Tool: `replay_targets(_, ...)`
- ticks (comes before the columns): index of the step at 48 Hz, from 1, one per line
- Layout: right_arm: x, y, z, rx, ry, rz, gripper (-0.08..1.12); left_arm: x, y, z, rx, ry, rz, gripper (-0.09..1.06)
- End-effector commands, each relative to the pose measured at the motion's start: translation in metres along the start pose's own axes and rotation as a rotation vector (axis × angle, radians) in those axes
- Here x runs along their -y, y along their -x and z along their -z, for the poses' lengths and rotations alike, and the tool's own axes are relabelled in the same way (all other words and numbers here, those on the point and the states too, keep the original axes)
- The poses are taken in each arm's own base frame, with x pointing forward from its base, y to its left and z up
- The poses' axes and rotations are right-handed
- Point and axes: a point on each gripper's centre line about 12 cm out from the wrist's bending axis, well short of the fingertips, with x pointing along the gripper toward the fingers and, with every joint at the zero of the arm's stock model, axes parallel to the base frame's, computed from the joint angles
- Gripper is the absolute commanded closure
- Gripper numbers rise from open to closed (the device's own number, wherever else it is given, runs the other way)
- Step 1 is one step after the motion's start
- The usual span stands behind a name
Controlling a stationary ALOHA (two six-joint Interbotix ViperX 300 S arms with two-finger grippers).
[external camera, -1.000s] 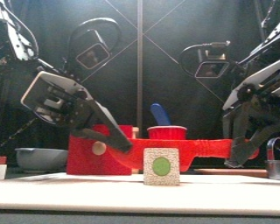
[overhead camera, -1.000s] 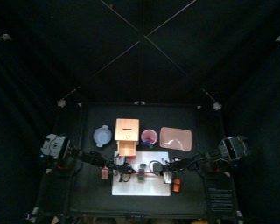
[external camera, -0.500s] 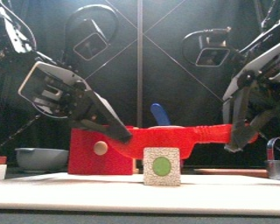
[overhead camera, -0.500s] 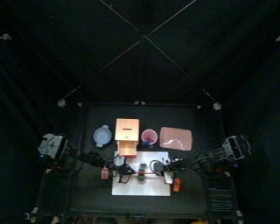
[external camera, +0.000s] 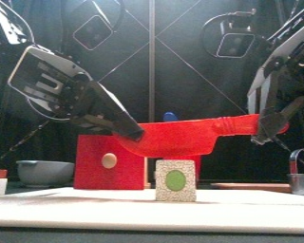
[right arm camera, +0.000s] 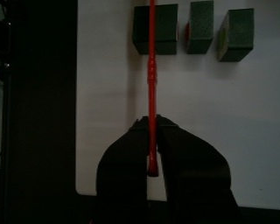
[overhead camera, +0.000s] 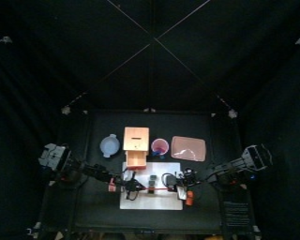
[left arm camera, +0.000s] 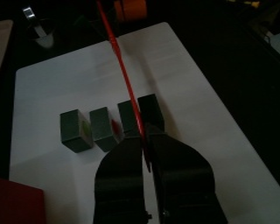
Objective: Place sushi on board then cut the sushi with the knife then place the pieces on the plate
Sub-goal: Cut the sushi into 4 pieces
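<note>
Your left arm (overhead camera: 67, 169) and right arm (overhead camera: 236, 171) are built of black jointed links. Each one carries a pale grey housing at its outer end, one by the table's left edge and one by its right edge. From the front, your left gripper (external camera: 126, 130) has grey outer jaw faces below a pale, blocky cross-plate with dark recesses. Your right gripper (external camera: 264, 129) looks darker there, its jaws grey-black with lighter rims. In the wrist views the jaws of both grippers are smooth, glossy black, broad and rounded at the base and narrowing toward the tips. No markings or screws can be made out on them.
</note>
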Motion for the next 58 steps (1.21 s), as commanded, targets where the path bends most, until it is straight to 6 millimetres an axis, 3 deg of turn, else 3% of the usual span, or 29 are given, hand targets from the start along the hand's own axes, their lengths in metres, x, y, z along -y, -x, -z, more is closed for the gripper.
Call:
replay_targets(1,-0.005,0.000,0.001,-0.002,0.011,-0.010,0.65,0.009,0.002,-0.001,-0.003,-0.019,0.019,0.67)
replay_targets(11,-0.005,-0.003,0.003,-0.010,0.011,-0.010,0.65,0.008,0.002,0.001,-0.015,-0.010,0.017,0.67)
replay_targets(30,-0.010,-0.002,0.000,-0.003,0.021,-0.020,0.65,0.006,0.006,-0.013,0.025,-0.009,0.012,0.67)
replay_targets(49,-0.006,-0.009,0.002,-0.020,0.030,-0.005,0.65,0.005,0.002,0.000,-0.034,-0.009,0.015,0.67)
replay_targets(58,-0.008,0.000,-0.005,0.008,0.046,-0.012,0.65,0.003,0.009,-0.013,0.006,-0.011,0.011,0.67)
